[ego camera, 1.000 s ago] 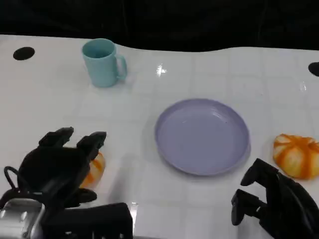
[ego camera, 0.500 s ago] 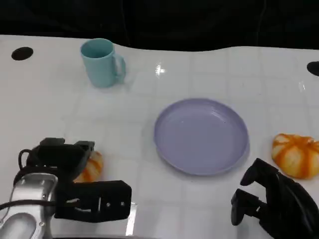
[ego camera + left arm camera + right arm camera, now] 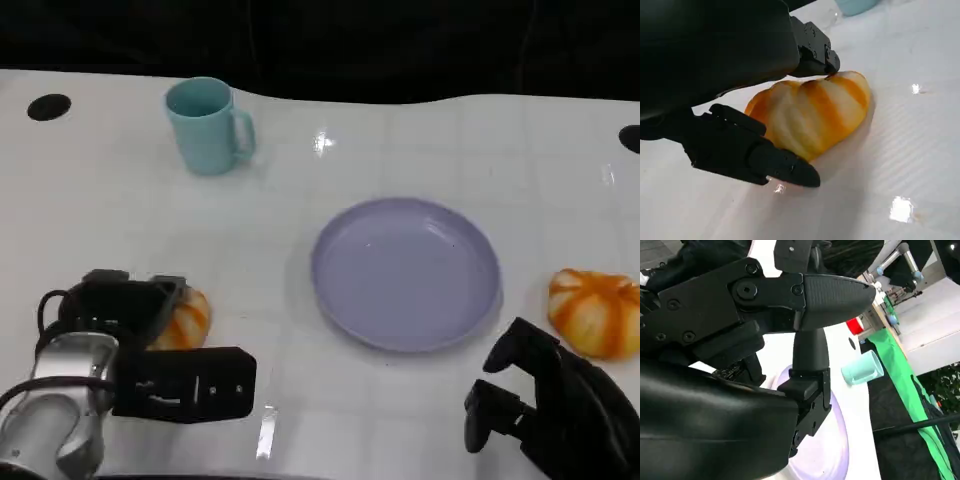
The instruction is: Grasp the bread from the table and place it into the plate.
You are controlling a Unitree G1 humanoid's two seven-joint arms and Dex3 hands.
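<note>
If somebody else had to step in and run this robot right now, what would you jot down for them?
Left hand: fingers on both sides of the near bread roll, which lies on the table; not lifted.
Right hand: holds nothing, fingers curled, hovering near the second bread roll.
Purple plate: mid-table, nothing on it. Teal mug stands at the back.
Done: left hand has reached the roll.
Left: close firmly, lift, carry to the plate, release.

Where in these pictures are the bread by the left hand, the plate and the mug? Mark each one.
bread (image 3: pixel 812 117), left wrist view, middle of its striped top.
plate (image 3: pixel 405 272), head view, bare centre of the dish.
mug (image 3: pixel 203 128), head view, its outer wall.
</note>
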